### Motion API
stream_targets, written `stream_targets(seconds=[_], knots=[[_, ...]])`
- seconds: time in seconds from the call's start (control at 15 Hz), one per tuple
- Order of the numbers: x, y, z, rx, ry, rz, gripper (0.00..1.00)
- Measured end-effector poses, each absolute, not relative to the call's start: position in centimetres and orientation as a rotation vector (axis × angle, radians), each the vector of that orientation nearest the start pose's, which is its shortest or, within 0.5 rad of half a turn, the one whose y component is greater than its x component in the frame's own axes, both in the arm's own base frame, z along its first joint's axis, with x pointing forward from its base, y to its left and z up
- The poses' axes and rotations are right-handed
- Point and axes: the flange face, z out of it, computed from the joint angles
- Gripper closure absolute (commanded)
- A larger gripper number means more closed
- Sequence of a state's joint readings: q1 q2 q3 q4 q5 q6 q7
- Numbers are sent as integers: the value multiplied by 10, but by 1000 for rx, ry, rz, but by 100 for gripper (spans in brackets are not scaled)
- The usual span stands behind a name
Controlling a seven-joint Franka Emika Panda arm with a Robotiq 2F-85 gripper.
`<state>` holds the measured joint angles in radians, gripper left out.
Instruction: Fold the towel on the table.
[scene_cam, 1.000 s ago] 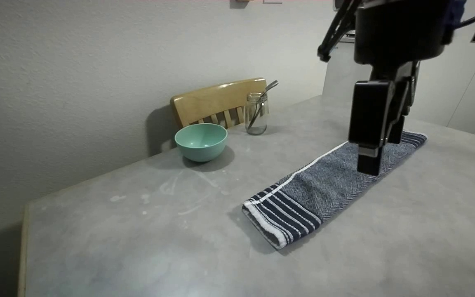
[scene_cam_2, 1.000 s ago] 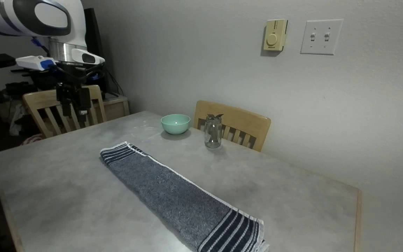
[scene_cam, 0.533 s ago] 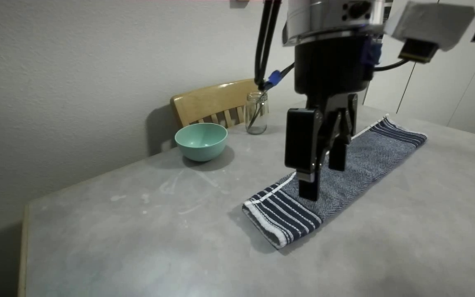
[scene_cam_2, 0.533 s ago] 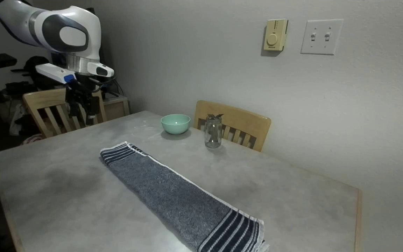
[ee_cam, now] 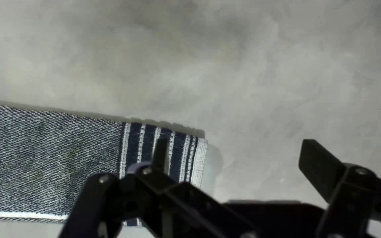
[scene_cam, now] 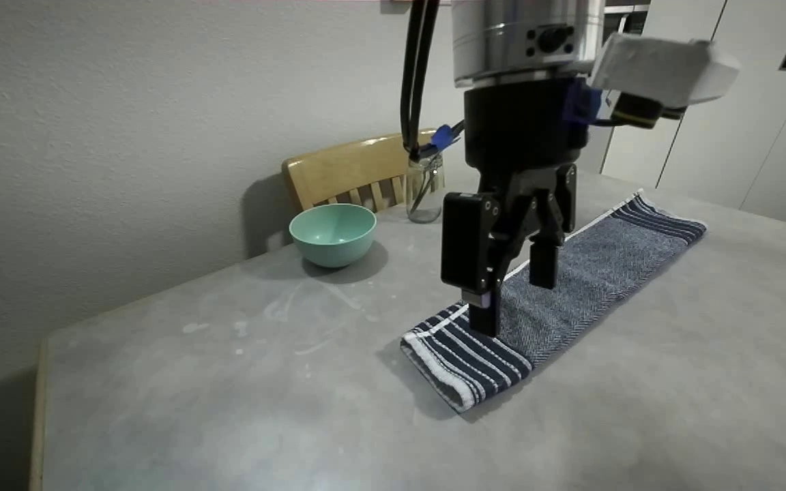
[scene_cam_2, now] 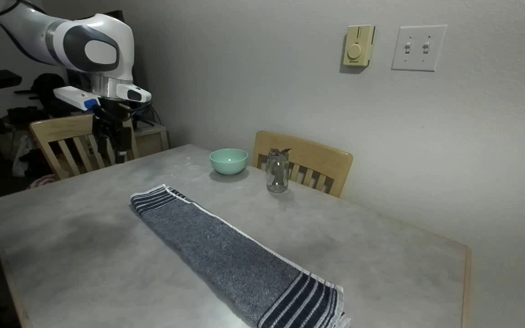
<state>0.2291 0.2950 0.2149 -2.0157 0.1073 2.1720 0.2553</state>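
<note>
The towel (scene_cam: 591, 273), a long dark blue-grey cloth with white stripes at both ends, lies flat on the grey table (scene_cam: 263, 409). It also shows in an exterior view (scene_cam_2: 226, 246) and the wrist view (ee_cam: 45, 158). My gripper (scene_cam: 514, 303) is open with nothing between its fingers, above the table near one striped end; it also shows in an exterior view (scene_cam_2: 112, 155). In the wrist view my gripper (ee_cam: 235, 142) has one finger over the stripes and the other past the white end hem, over bare tabletop. Part of the striped end is hidden behind the gripper there.
A teal bowl (scene_cam: 333, 235) stands on the table near the wall side. A glass jar (scene_cam_2: 277, 173) with cutlery stands beside it. A wooden chair back (scene_cam_2: 308, 155) rises behind the table edge by the jar. Another chair (scene_cam_2: 62, 132) stands at the far end.
My arm has moved left and down in an exterior view, toward the striped end of the towel. The gripper stays open. The towel, bowl and jar have not moved.
</note>
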Motion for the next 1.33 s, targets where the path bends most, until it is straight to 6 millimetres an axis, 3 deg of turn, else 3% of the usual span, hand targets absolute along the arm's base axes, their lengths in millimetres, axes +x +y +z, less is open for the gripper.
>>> stream_targets(seconds=[0.27, 0.67, 1.07, 1.33], knots=[[542, 266, 286, -3073, -90, 257, 0], [580, 267, 235, -3066, -61, 313, 0], [608, 256, 175, -3054, -186, 420, 0], [617, 259, 158, -3036, -264, 485, 0]])
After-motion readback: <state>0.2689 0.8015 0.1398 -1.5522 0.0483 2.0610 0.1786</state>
